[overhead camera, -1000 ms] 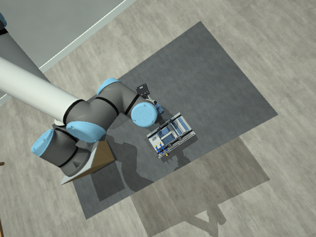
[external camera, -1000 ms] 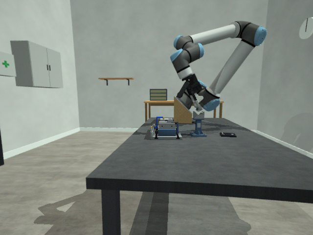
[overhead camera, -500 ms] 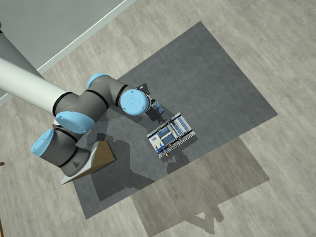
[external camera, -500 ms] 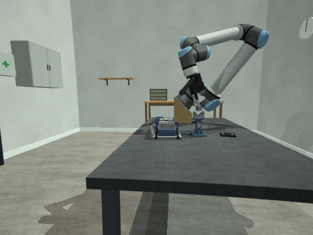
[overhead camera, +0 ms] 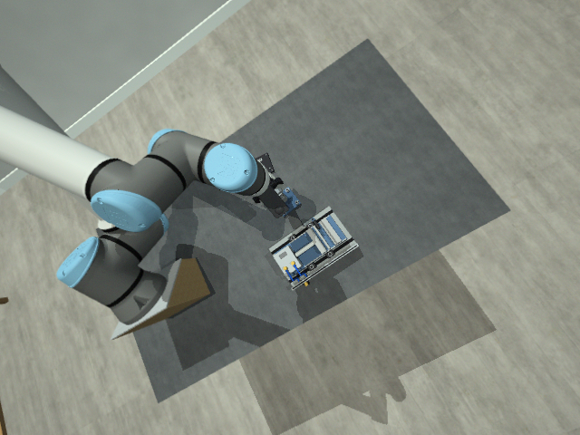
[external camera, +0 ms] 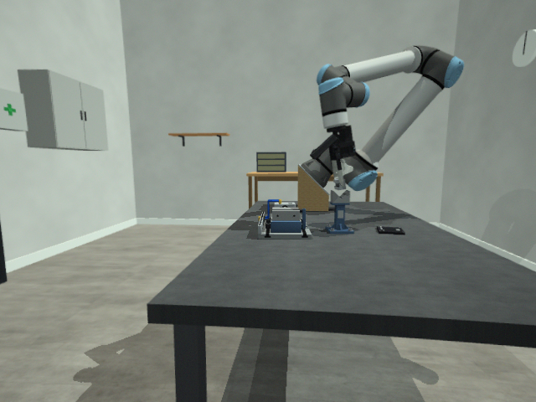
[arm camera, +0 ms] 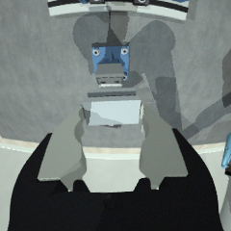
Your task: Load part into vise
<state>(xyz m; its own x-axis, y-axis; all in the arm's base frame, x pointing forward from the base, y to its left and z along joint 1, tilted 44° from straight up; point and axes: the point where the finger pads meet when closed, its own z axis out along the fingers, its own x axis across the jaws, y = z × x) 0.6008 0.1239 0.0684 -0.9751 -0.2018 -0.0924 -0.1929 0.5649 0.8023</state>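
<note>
On a white panel sits a green cross (external camera: 9, 109).

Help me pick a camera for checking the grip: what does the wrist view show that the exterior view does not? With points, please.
Only the wrist view: both fingers separately, with the part (arm camera: 115, 113) spanning the gap between them; the exterior view is too small to tell that.

Only the exterior view: the infeed plate (overhead camera: 265, 161) (external camera: 390, 229), the wedge-shaped pedestal (overhead camera: 191, 285) (external camera: 311, 194) and the wall cabinet (external camera: 69, 112).

Both: the end effector (overhead camera: 280, 195) (external camera: 338, 183) (arm camera: 112, 104), the blue V-block stand (overhead camera: 294, 202) (external camera: 340, 224) (arm camera: 113, 54) and the vise fixture (overhead camera: 304, 242) (external camera: 286, 227) (arm camera: 164, 9), only its edge in the wrist view.
</note>
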